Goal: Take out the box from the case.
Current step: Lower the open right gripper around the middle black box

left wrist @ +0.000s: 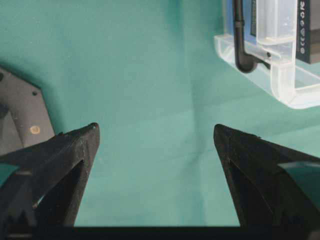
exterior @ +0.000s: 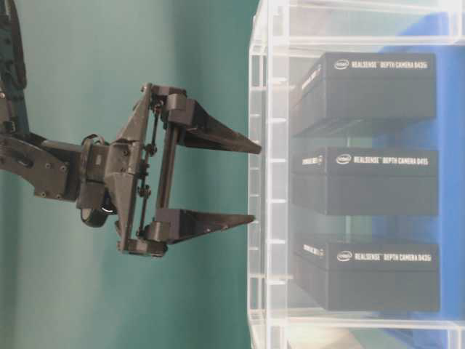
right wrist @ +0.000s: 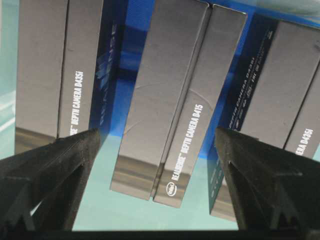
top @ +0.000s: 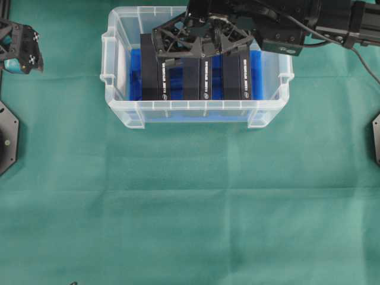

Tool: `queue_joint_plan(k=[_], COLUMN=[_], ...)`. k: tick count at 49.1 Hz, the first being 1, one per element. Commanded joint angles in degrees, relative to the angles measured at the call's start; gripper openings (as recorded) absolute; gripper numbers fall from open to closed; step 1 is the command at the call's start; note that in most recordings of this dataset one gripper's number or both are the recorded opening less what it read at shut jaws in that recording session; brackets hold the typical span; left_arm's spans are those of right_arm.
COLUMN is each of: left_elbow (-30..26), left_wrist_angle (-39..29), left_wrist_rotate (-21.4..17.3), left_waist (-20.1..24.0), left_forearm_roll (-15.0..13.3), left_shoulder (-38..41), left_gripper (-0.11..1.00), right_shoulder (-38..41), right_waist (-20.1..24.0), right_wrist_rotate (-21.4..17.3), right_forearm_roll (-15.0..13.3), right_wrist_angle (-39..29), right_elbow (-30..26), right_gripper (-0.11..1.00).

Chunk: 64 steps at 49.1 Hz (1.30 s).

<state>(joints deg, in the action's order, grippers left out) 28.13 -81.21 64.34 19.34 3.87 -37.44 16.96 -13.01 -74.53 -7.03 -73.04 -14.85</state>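
The right pincer [top: 202, 50] hangs spread directly above the middle black rectangular cardboard box [right wrist: 172, 107], one of three in the translucent plastic case [top: 122, 110], jaws astride its short width. The left pincer [top: 21, 50], also spread, sits well apart.

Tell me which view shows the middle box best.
Right wrist view: the middle box fills the frame between open fingers, label readable. Table-level shows its labelled side; overhead, the right gripper partly covers it; left wrist misses it.

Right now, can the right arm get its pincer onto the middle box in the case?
Probably yes. The right pincer hangs open above the case, its fingers straddling the middle box, with gaps to both neighbours and nothing covering it.
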Motion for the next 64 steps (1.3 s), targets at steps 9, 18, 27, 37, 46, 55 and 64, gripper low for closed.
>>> queue_joint_plan(k=[9, 18, 27, 37, 46, 55, 64], left_elbow=[-0.70, -0.70, -0.70, -0.70, -0.62, -0.35, -0.18], left_wrist_angle=[0.18, 0.18, 0.09, 0.18, 0.09, 0.18, 0.09], left_wrist_rotate=[-0.09, -0.18, -0.18, -0.26, -0.26, -0.18, -0.26], left_waist=[0.18, 0.18, 0.18, 0.18, 0.18, 0.18, 0.18], left_forearm_roll=[0.26, 0.26, 0.18, 0.26, 0.26, 0.26, 0.26], left_shoulder=[-0.18, -0.18, -0.18, -0.26, -0.62, -1.14, -1.32], left_gripper=[0.94, 0.94, 0.94, 0.94, 0.94, 0.94, 0.94], right_shoulder=[-1.05, -1.14, -1.05, -0.70, 0.18, 1.32, 2.11], right_waist=[0.18, 0.18, 0.18, 0.18, 0.09, 0.09, -0.18], right_wrist_rotate=[-0.26, -1.41, -1.67, -2.11, -2.11, -2.02, -2.02], right_forearm_roll=[-0.09, -0.09, -0.09, 0.00, 0.00, 0.09, 0.09], right_wrist_angle=[1.85, 3.78, 6.42, 7.65, 8.44, 8.70, 8.88], right_elbow=[1.23, 3.16, 4.92, 6.24, 6.42, 6.42, 6.42], right_gripper=[0.94, 0.94, 0.94, 0.94, 0.94, 0.94, 0.94])
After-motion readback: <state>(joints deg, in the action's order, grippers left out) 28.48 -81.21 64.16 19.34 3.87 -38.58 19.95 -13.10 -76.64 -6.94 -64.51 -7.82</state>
